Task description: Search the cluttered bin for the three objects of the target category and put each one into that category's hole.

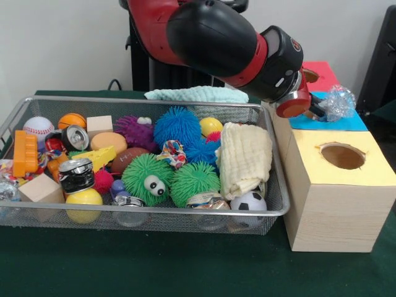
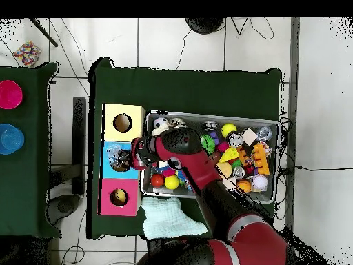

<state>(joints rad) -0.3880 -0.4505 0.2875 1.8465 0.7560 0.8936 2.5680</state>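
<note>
On the green felt table (image 1: 154, 266), I see my gripper (image 1: 323, 110) clamped on a crinkly clear wrapper ball (image 1: 339, 101) above the blue box top (image 1: 328, 122), beside the mesh bin (image 1: 142, 216).

A crumpled clear plastic wad (image 1: 338, 102) sits above the blue box (image 1: 346, 121), held at the pincer (image 1: 320, 110).

A wire bin (image 1: 272, 213) full of toys sits on the surface (image 1: 185, 266). Touching its right side in the front view is a row of three boxes with holes (image 1: 342, 156) on top. A folded cloth (image 1: 197, 94) lies behind the bin.
</note>
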